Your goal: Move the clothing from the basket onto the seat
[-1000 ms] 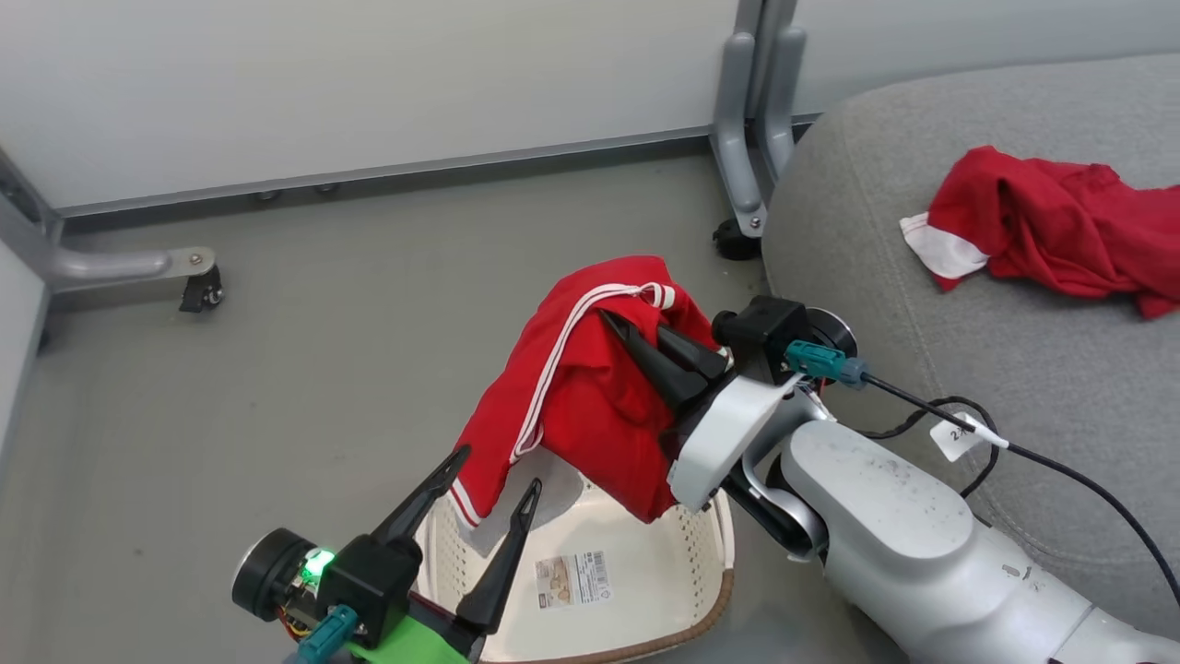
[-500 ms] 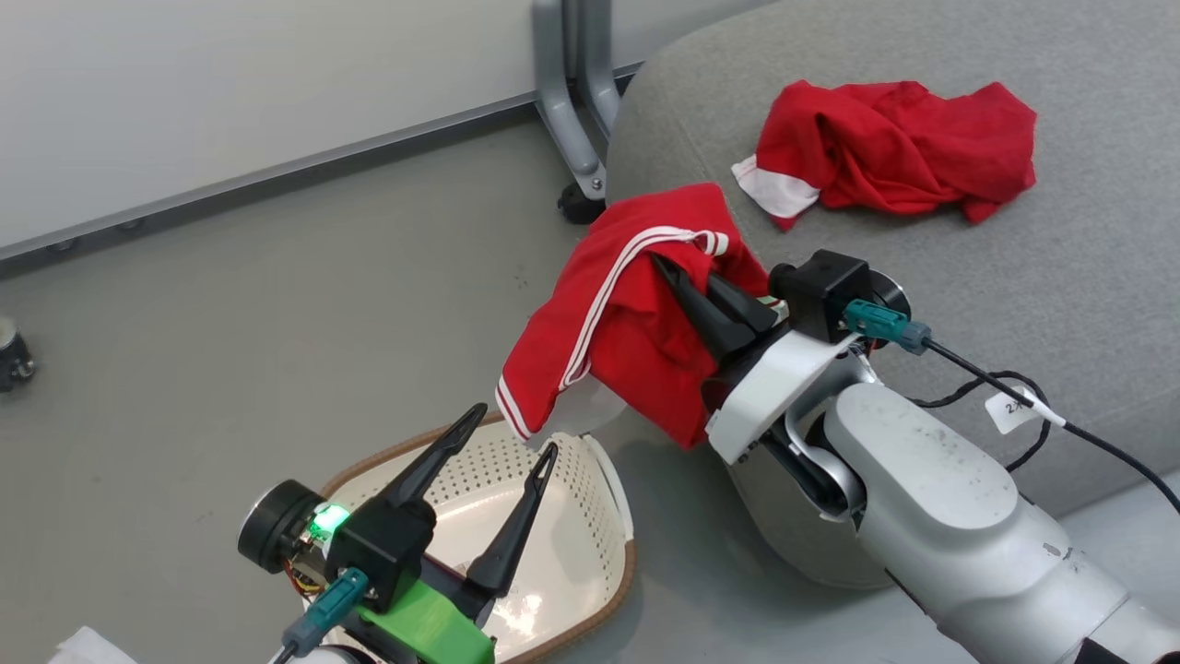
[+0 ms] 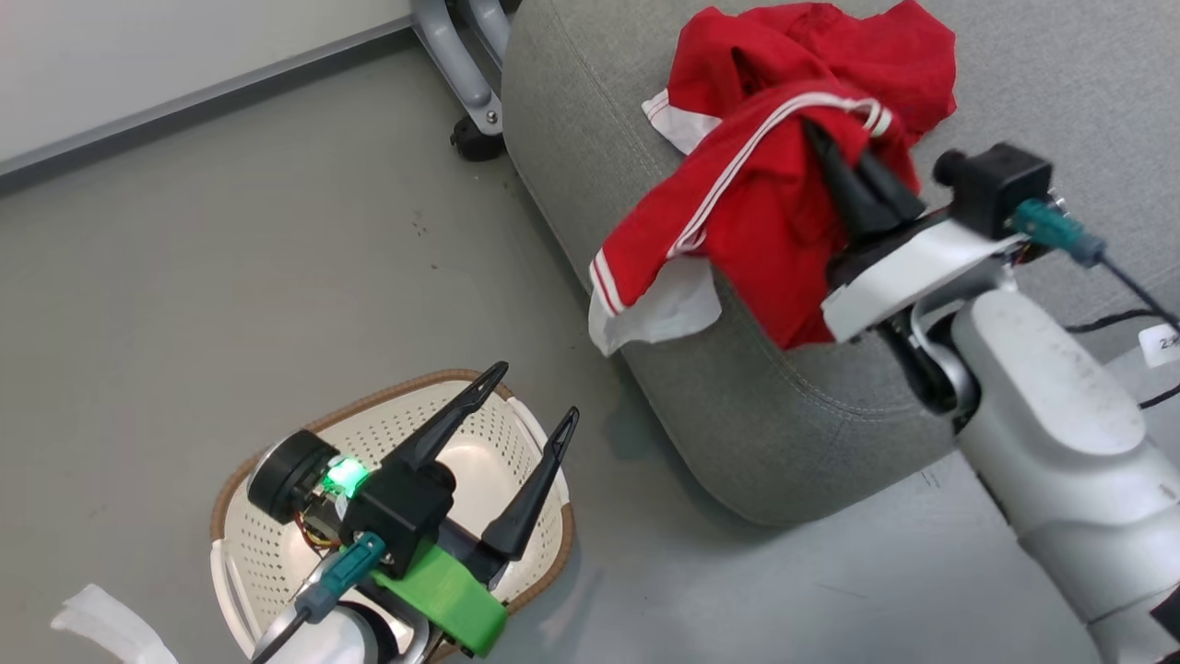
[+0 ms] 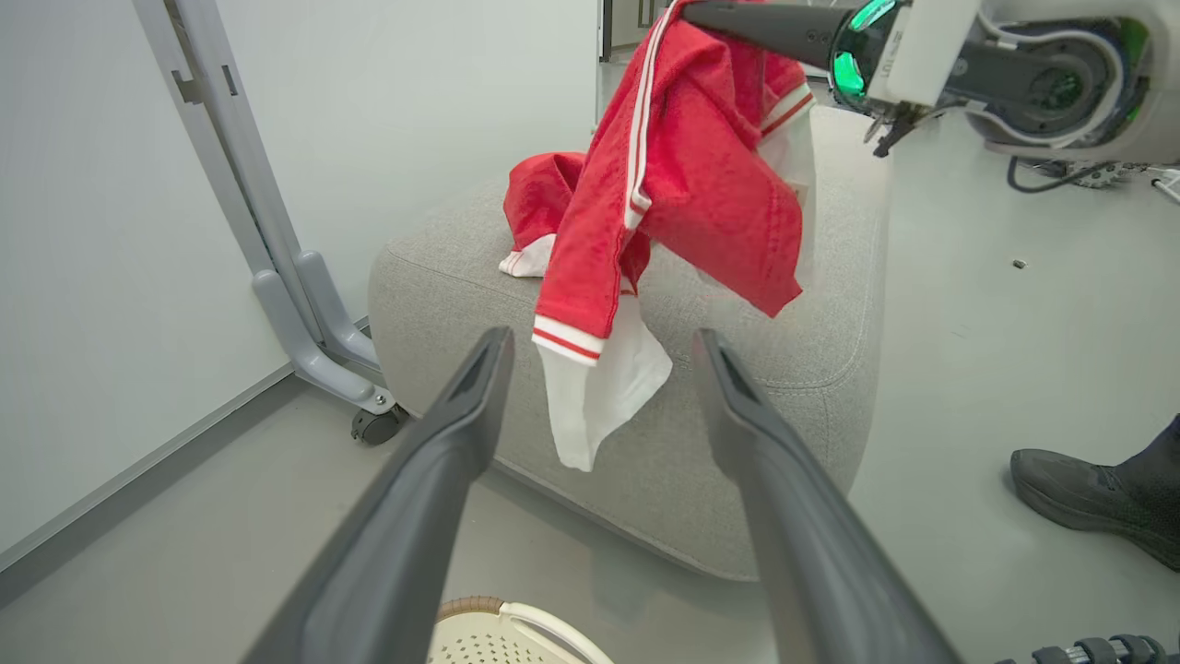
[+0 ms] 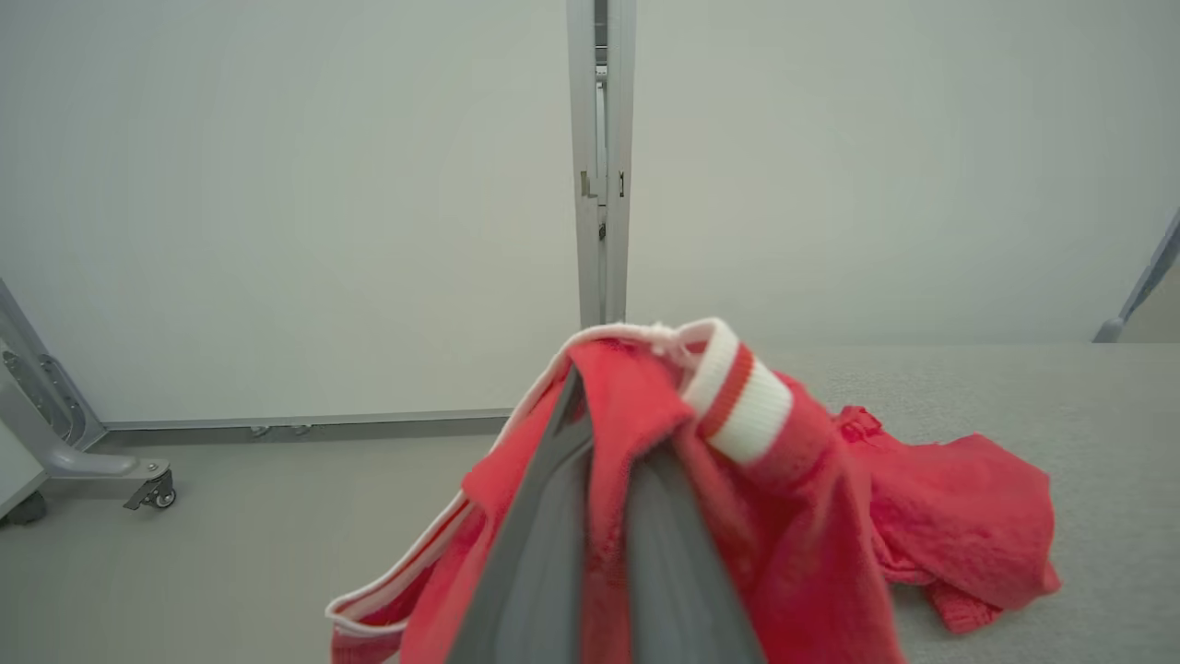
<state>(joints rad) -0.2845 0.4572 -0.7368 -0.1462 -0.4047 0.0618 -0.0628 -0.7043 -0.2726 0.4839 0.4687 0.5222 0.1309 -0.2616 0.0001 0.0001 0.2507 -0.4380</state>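
Right gripper [image 3: 834, 138] clenches the red white-striped fabric garment [image 3: 747, 212] above the grey woven seat [image 3: 784, 433], which bears a plain red garment [image 3: 885, 55]. Beside the seat, the left gripper [image 3: 537, 389] gapes over the cream perforated plastic basket [image 3: 249, 553].

2 garments [image 3: 765, 203] [image 3: 894, 55], 1 basket [image 3: 249, 563], 1 seat [image 3: 784, 433]

The striped red garment [image 3: 737, 212], with thin white stripes and a white panel at its lower end, hangs bunched from the right gripper [image 3: 834, 138], whose fingers pinch it over the seat's rounded corner. Its white end seems to brush the seat's side. The plain red garment [image 3: 885, 55] lies crumpled on top of the seat [image 3: 784, 433], a grey woven cushion, with its white cuff showing. The cream perforated basket [image 3: 369, 398], brown-rimmed, stands upright near that corner, apart from the seat.
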